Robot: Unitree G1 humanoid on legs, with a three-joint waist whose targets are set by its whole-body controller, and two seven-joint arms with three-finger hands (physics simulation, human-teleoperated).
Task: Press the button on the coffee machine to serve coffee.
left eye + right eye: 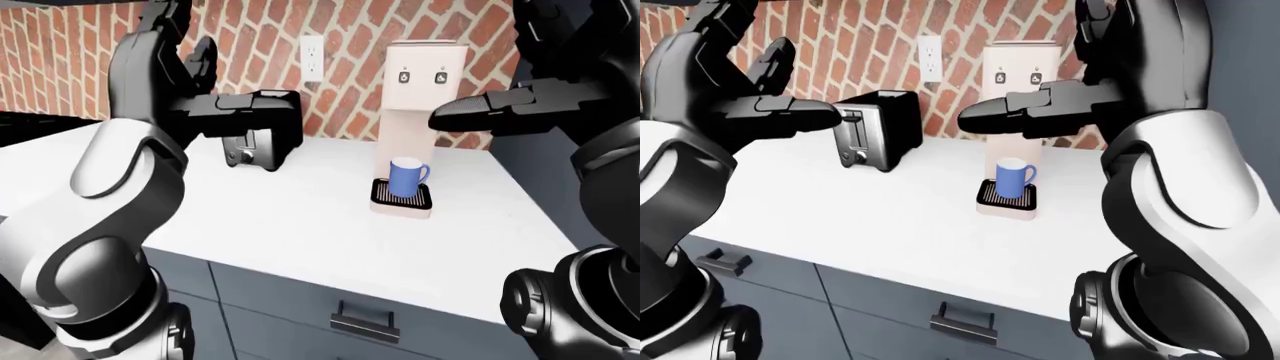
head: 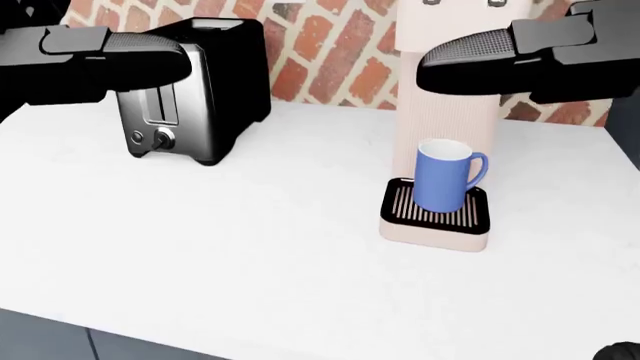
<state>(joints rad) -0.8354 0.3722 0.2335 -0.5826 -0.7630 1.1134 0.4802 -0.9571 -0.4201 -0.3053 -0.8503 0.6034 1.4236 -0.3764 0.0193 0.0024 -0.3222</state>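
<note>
A: Biggest first. What's filling the scene?
B: White countertop (image 2: pixel 230 255) is spanning the head view, brick wall (image 1: pixel 350 45) running behind it, grey drawer fronts (image 1: pixel 300 307) sitting below the edge.

A: Arms?
B: Both are reaching out level above the counter. Left hand (image 2: pixel 130 56) is hanging at top left of the head view, over the black toaster (image 2: pixel 195 90). Right hand (image 2: pixel 480 60) is hanging at top right, crossing in front of the coffee machine (image 1: pixel 420 97).

A: Fingers?
B: Both hands are showing fingers stretched out flat, gripping nothing. Whether the right one is touching the machine, cannot tell.

A: Task thing?
B: Beige coffee machine is standing against the wall, right of centre, well apart from the toaster. Two small buttons (image 1: pixel 404 76) are sitting side by side on its upper face, above the right hand in the left-eye view.

A: Smaller stuff?
B: Blue mug (image 2: pixel 443 176) is standing upright on the machine's black slotted drip tray (image 2: pixel 436 208), handle pointing right. White wall outlet (image 1: pixel 313 58) is sitting left of the machine.
</note>
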